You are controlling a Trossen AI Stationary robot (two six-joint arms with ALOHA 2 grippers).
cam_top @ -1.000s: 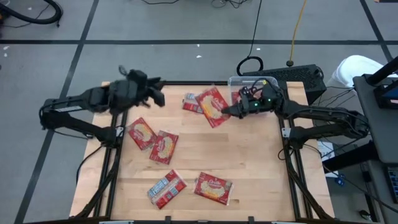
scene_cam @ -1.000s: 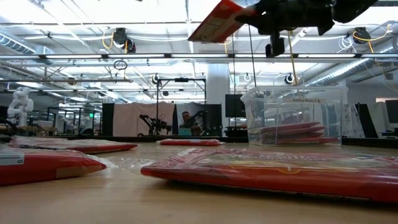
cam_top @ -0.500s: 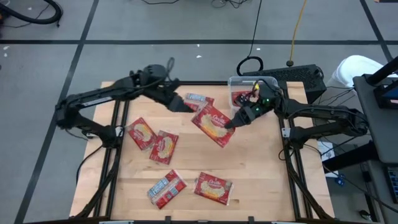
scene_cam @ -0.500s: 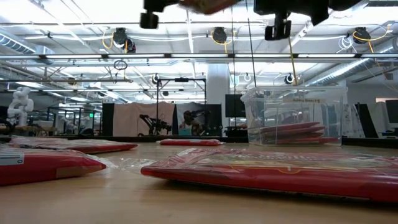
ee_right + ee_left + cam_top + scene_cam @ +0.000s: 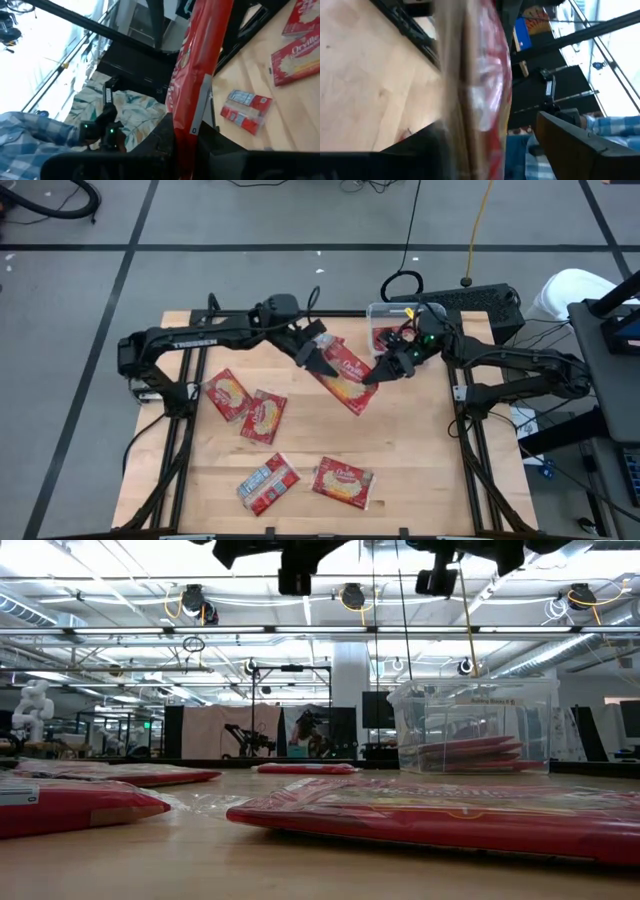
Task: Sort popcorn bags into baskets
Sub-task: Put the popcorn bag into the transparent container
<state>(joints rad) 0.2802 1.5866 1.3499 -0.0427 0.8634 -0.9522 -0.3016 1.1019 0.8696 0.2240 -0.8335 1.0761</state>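
Note:
A red popcorn bag (image 5: pixel 345 380) with a cream popcorn picture hangs in the air over the middle of the table. My right gripper (image 5: pixel 380 373) is shut on its end toward the basket. My left gripper (image 5: pixel 322 363) is open at the bag's other end; in the left wrist view the bag (image 5: pixel 485 75) shows edge-on between its two fingers. The basket (image 5: pixel 405 318), a clear tub, stands at the far right and holds red bags (image 5: pixel 465 752). More bags lie flat on the table (image 5: pixel 228 393), (image 5: pixel 264 416), (image 5: pixel 268 483). My right gripper pinches the bag's short end (image 5: pixel 192 125) between its two fingers, coming about level from the table's right side. The bag sticks out beyond the fingers toward the left arm, lifted clear of the table, picture face up. My left gripper's fingers (image 5: pixel 580 145) flank the other end; I cannot tell whether they touch it.
Another bag (image 5: pixel 344 482) lies near the front edge, and one with grey print (image 5: pixel 318 338) lies under the left arm at the far side. Bare wood (image 5: pixel 420 440) shows on the right half. A black box and cables (image 5: pixel 470 298) sit behind the basket.
My left arm has swung from the far left corner toward the table's middle and come down, its wrist rolling over, until its fingers stand around the held bag's free end. The right gripper has stayed shut on the bag, which has shifted a little toward the near edge.

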